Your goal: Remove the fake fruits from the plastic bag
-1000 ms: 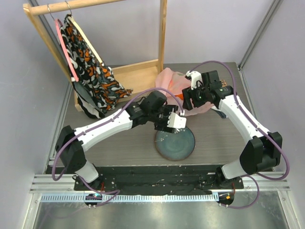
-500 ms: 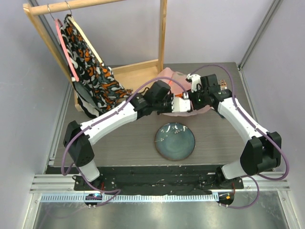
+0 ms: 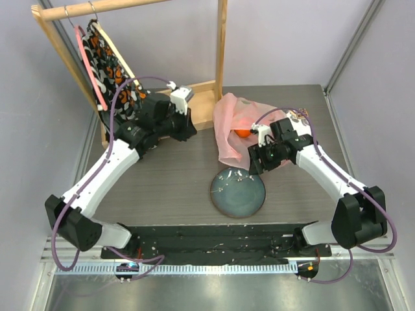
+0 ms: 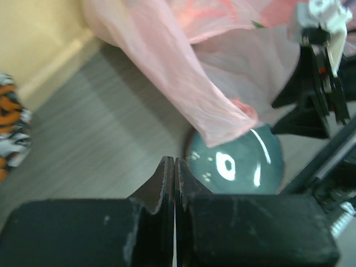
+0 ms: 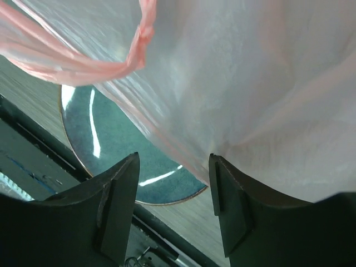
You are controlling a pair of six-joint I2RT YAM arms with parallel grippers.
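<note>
Grey tabletop [image 3: 168, 181] bears the crinkled translucent pink plastic bag [image 3: 228, 123], an orange [image 3: 241, 133] inside; left gripper [image 4: 174, 162] clenched, right gripper [image 5: 173, 158] parted.

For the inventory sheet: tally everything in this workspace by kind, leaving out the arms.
Plastic bag: 1
Orange fruit in view: 1
Plate: 1
Wooden rack: 1
Patterned cloth: 1
Pink hanger: 1
Pale yellow hanger: 1
Total: 7

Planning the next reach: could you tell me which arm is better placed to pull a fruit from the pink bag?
Likely the right: its hand is open at the plastic bag, near the orange fruit inside. The left hand is shut, empty, by the wooden rack.
</note>
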